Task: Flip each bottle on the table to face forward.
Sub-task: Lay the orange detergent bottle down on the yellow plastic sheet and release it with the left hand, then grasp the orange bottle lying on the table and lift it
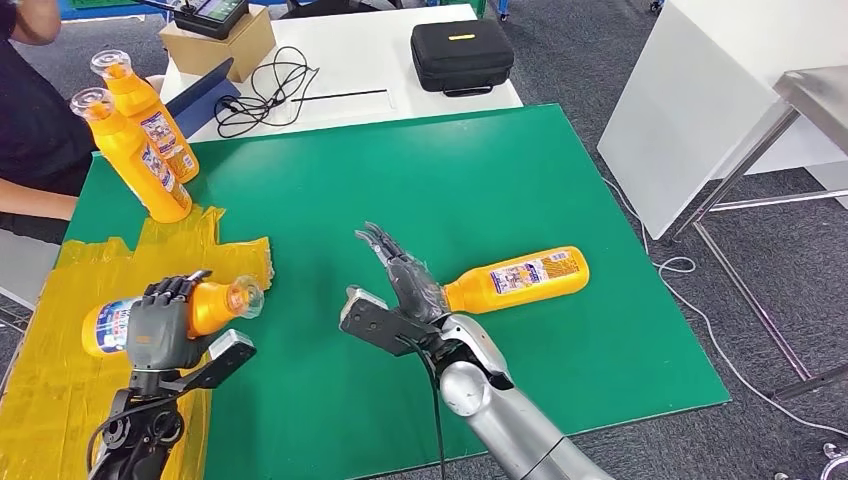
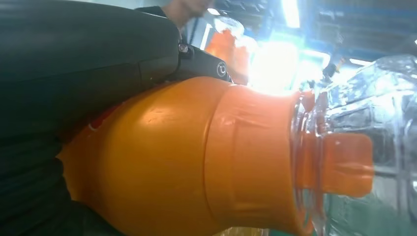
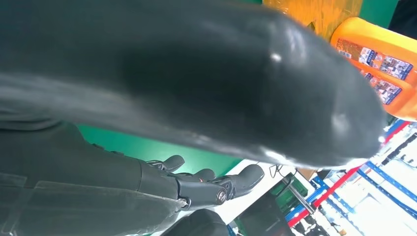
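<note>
Lab: green test mat (image 1: 480,180); cables (image 1: 262,90); equipment case (image 1: 461,55).

From my head view, the left hand (image 1: 160,322) wraps the middle of the held bottle (image 1: 215,305), so I can't read the part of its label under the fingers. The right hand (image 1: 400,290) covers the cap end of the lying bottle (image 1: 520,276) at centre frame, and I can't tell whether it touches it. The person (image 1: 30,130) at upper left is cut by the frame's edge. The print on the two upright bottles (image 1: 140,140) is too small to read. In the left wrist view the background at upper right is blown out by glare. In the right wrist view a dark blurred thumb (image 3: 206,73) blocks most of the scene.
</note>
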